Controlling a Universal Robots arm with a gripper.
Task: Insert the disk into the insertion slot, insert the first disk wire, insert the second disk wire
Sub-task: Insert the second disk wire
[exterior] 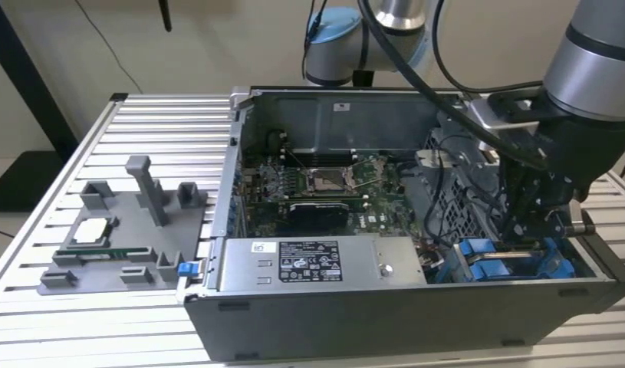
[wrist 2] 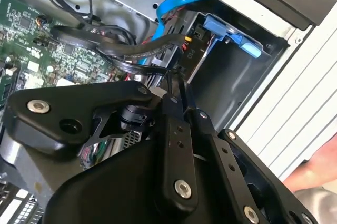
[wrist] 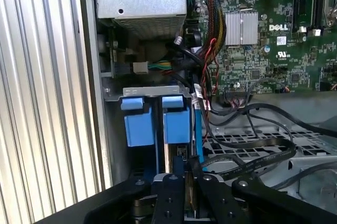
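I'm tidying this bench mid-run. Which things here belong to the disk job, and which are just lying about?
Job in hand:
- black tool, low over the cage
- bright blue plastic disk carrier ends
- grey sheet-metal drive cage slot holding them

Lying about:
- grey labelled power-supply box
- grey plastic fixture tray with posts
- green motherboard
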